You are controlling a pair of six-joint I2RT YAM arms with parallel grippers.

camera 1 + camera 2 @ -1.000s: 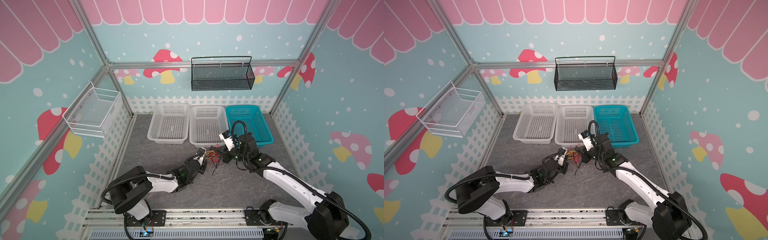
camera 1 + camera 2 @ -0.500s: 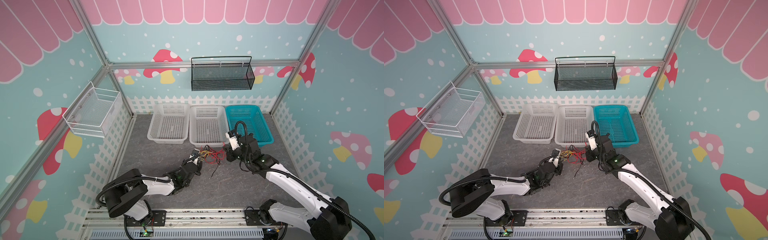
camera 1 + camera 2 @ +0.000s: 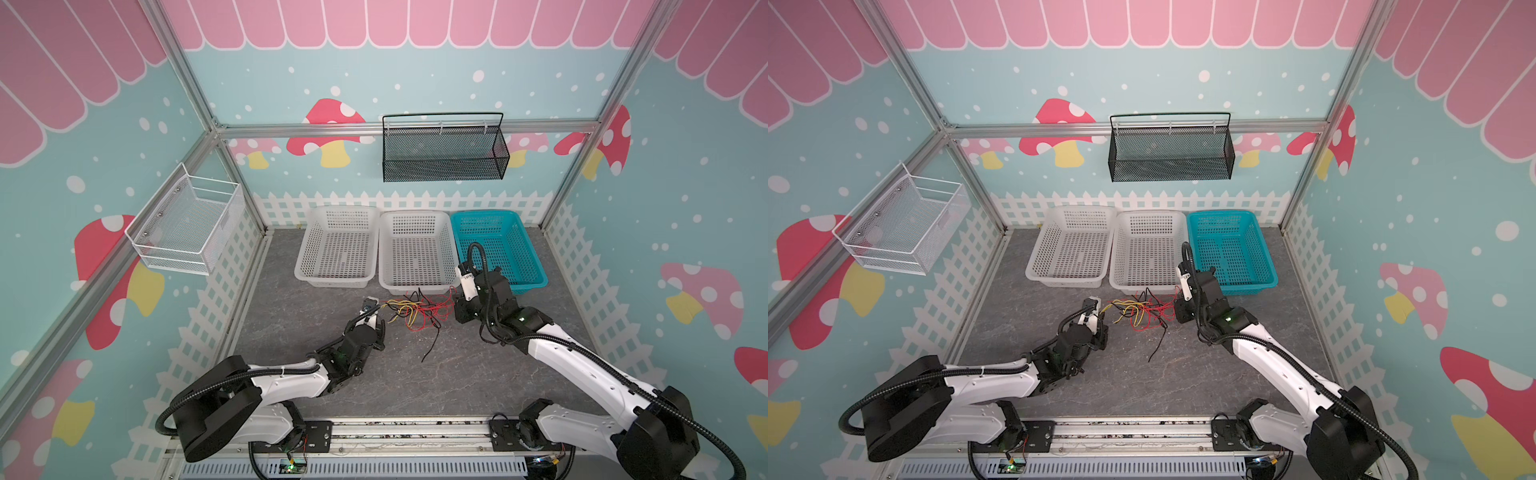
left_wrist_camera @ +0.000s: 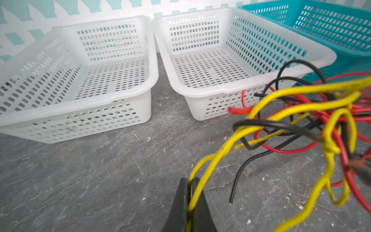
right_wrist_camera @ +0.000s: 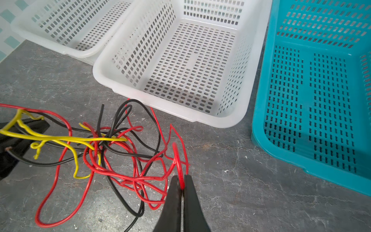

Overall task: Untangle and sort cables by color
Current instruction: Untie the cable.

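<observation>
A tangle of red, yellow and black cables [image 3: 415, 311] [image 3: 1142, 311] lies stretched on the grey floor in front of the middle basket. My left gripper [image 3: 382, 309] [image 3: 1106, 311] holds its left end, shut on a yellow cable [image 4: 220, 150], as the left wrist view shows at the jaws [image 4: 189, 181]. At the other end my right gripper [image 3: 455, 293] [image 3: 1177, 294] is shut on a red cable loop [image 5: 176, 152], pinched at the tips [image 5: 181, 178]. One black cable [image 3: 430, 349] trails toward the front.
Three baskets stand in a row behind the tangle: two white ones [image 3: 332, 280] [image 3: 415, 286] and a teal one [image 3: 536, 272]. A black mesh basket [image 3: 444, 170] hangs on the back wall, a white wire basket [image 3: 183, 253] on the left wall.
The two grippers have drawn apart, left one leftward and right one rightward. The cable tangle between them has spread out wider.
</observation>
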